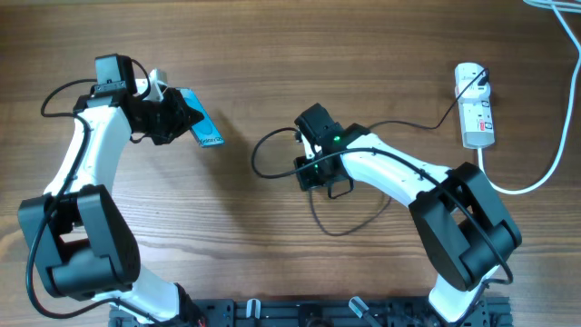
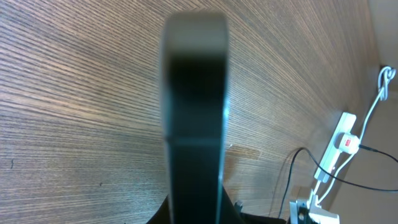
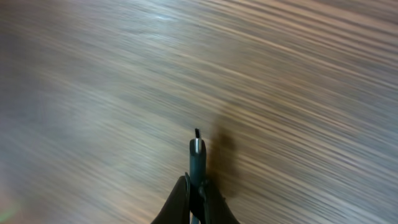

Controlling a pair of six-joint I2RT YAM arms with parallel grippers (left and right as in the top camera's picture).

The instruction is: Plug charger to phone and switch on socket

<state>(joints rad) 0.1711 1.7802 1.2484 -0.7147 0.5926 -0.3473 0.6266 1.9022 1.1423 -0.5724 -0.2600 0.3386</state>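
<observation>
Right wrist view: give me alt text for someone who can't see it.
The right pincer is shut on the charger, its small metal-tipped connector pointing away from the camera. Behind it is only blurred wooden table.

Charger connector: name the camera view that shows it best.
Right wrist view. The charger connector juts out, metal tip clear, from between the right gripper's shut fingers. Overhead shows only the cable looping; the connector hides under the gripper. Left wrist shows just a stretch of cable near the socket.
</observation>
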